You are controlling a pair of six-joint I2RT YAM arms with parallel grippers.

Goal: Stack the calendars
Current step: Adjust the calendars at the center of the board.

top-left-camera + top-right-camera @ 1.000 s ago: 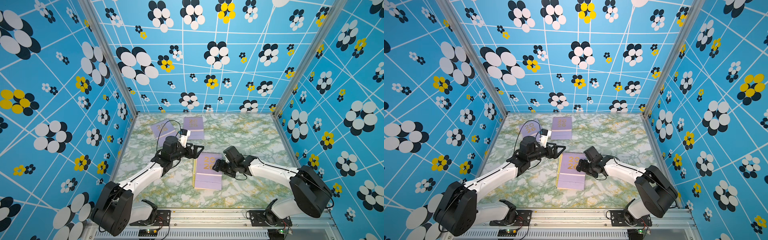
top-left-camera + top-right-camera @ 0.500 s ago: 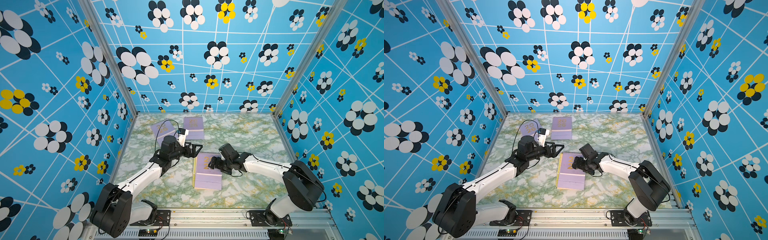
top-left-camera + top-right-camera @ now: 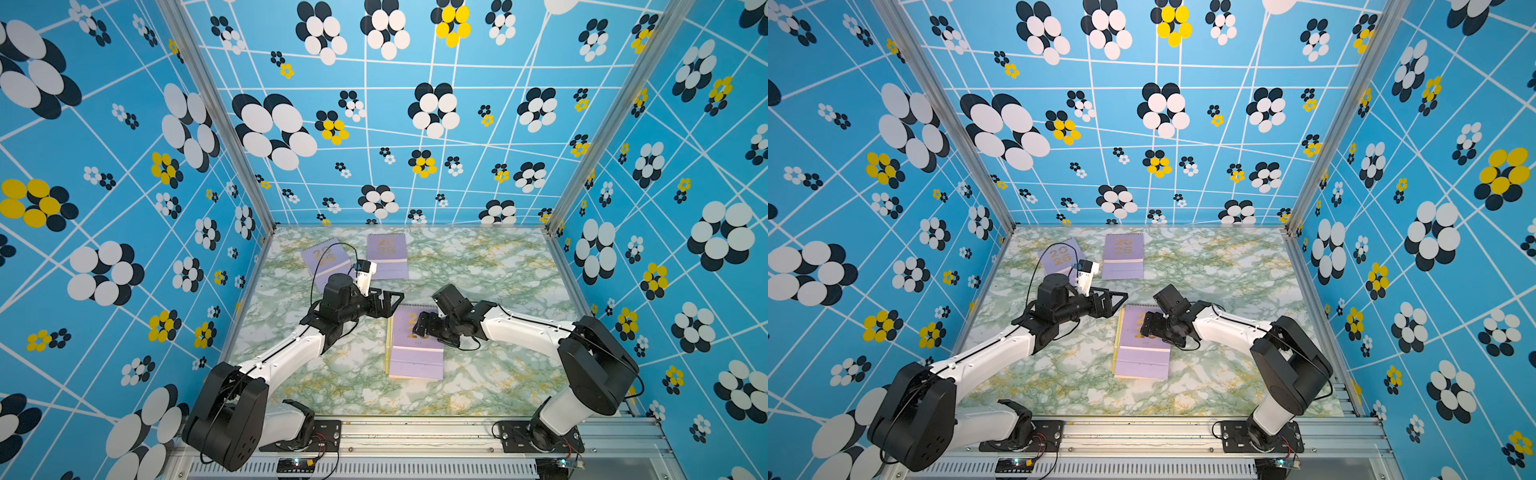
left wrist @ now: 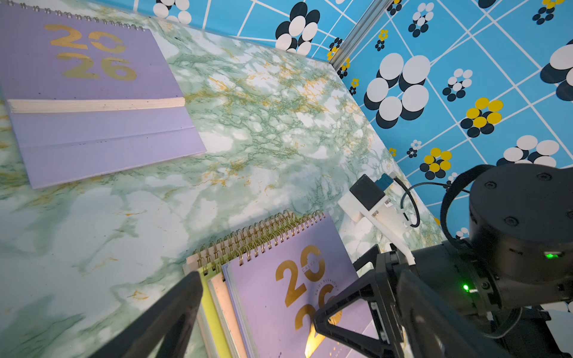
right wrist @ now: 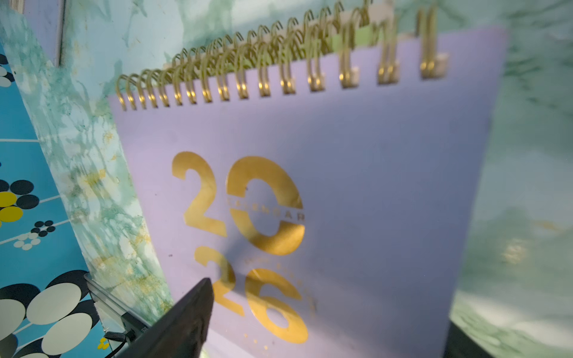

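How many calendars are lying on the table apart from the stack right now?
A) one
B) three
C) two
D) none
C: in a top view, the angled lilac calendar and the straight lilac calendar lie flat at the far side of the table, well apart from the stack.

Two lilac calendars are laid flat on the desk [image 4: 279, 124]. Apart from them, a lilac-topped stack [image 4: 279, 285] is seen.
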